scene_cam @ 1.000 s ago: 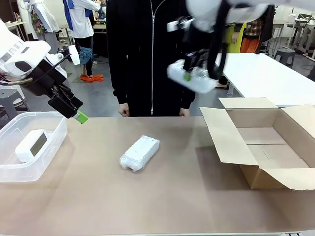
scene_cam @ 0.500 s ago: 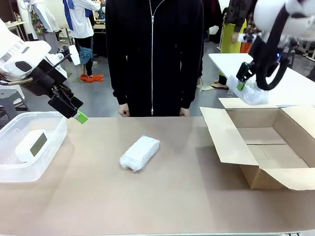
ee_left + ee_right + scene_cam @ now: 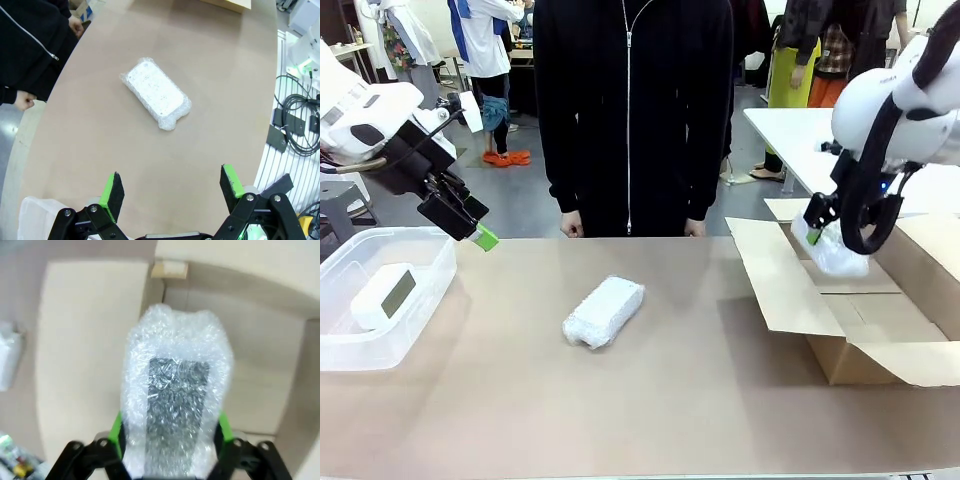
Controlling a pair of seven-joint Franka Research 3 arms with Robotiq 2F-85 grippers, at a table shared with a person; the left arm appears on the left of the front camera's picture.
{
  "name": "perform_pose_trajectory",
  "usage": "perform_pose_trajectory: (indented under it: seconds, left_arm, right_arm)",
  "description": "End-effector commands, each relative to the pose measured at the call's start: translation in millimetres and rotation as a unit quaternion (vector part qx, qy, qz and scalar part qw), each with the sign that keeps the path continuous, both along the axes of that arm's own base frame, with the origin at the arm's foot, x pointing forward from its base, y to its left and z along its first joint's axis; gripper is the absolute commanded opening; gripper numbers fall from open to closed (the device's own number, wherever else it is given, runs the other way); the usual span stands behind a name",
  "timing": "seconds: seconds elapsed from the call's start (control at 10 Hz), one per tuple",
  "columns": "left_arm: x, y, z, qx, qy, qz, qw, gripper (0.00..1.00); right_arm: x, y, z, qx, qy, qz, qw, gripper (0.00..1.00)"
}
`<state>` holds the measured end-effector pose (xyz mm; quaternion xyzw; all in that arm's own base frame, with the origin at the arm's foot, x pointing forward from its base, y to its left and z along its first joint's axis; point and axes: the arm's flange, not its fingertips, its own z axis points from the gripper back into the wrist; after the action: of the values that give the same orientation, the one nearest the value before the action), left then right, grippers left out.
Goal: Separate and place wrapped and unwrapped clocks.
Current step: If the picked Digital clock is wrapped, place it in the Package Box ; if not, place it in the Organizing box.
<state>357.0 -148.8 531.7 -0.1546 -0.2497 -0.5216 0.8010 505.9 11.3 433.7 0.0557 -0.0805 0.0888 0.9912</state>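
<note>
Wrapped clock [image 3: 177,400] is hanging clamped in the closed right gripper [image 3: 170,435], long axis running straight out from the jaws, with the box [image 3: 262,390] lying open just beyond.

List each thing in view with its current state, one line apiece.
Left gripper: open, empty, near the plastic bin.
Right gripper: shut on held wrapped clock, over cardboard box.
Held wrapped clock: airborne, not yet released.
Second wrapped clock: lying mid-table, untouched.
Bare clock: lying in plastic bin.
Cardboard box: open, flaps spread.
</note>
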Motion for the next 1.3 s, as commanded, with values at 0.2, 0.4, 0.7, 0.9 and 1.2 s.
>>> perform_pose_trajectory:
  seconds: [0.2,0.4,0.7,0.9,1.2]
  left_arm:
    - [0,0,0,0.002,0.001,0.004,1.000,1.00]
    - [0,0,0,0.002,0.001,0.004,1.000,1.00]
    - [0,0,0,0.002,0.001,0.004,1.000,1.00]
    - [0,0,0,0.002,0.001,0.004,1.000,1.00]
    - [0,0,0,0.002,0.001,0.004,1.000,1.00]
  right_arm:
    - [-10,2,-41,-0.048,-0.001,-0.008,0.999,0.80]
    - [-3,7,-66,-0.060,0.001,0.003,0.998,0.80]
    - [-9,7,-62,-0.079,-0.015,0.009,0.997,1.00]
    - [-9,3,-56,-0.084,-0.001,0.013,0.996,1.00]
    - [-7,-4,-47,-0.078,0.018,-0.001,0.997,1.00]
